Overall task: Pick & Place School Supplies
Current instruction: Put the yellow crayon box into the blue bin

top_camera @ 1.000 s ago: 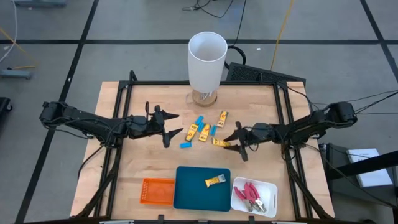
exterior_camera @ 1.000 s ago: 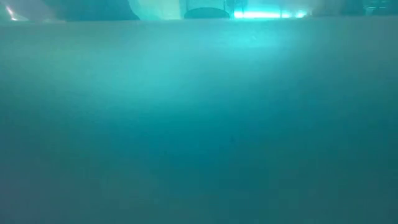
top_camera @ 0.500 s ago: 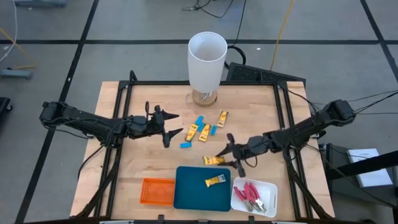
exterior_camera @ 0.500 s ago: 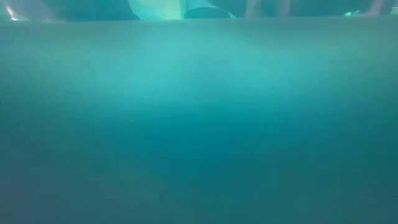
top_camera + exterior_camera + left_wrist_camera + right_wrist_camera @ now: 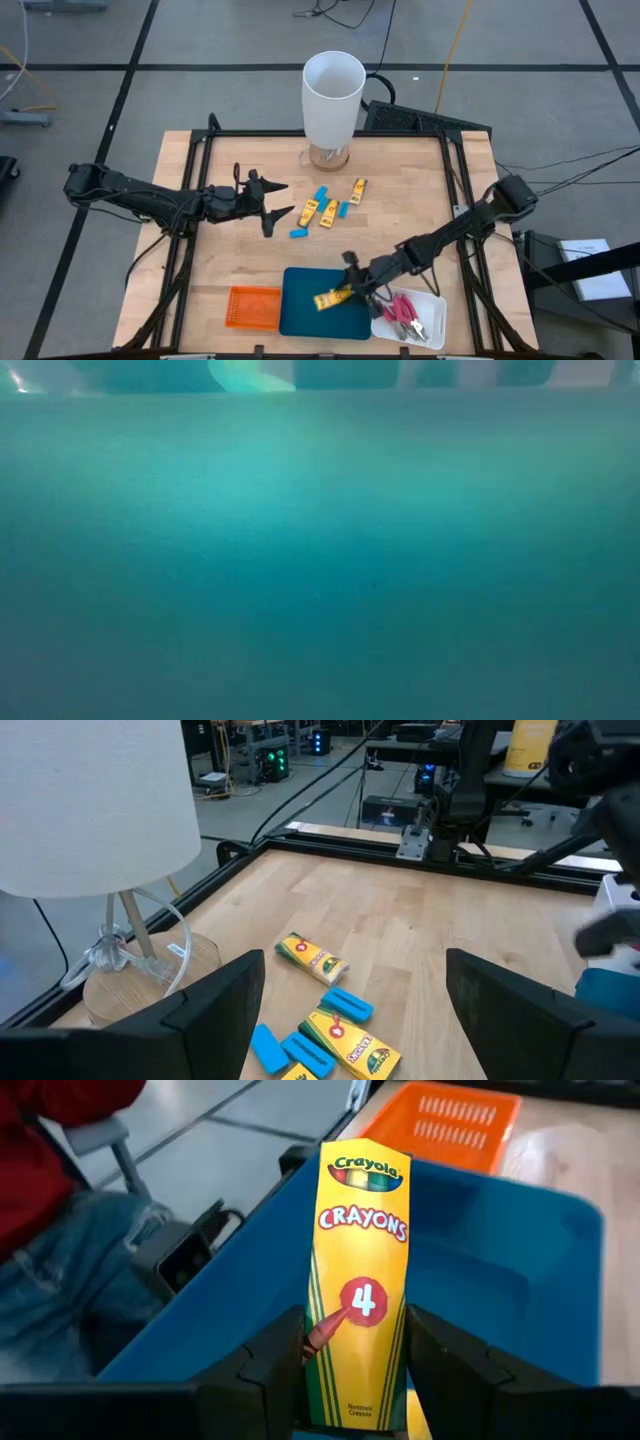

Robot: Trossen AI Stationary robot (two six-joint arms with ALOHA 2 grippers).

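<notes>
One crayon box (image 5: 332, 298) over teal tray (image 5: 300, 310).

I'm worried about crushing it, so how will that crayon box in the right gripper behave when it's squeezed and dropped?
The crayon box looks like thin card, so it may dent under the right gripper. It is likely light. Flat-sided, it should land in the teal tray without rolling.

Yellow Crayola crayon box (image 5: 358, 1270) clamped upright between right claw (image 5: 352, 1380) fingers. Three more yellow boxes (image 5: 327, 212) and light-blue blocks (image 5: 320, 194) scattered just ahead of open left claw (image 5: 282, 200). Red-handled pliers (image 5: 404, 311) just beside right claw.
</notes>
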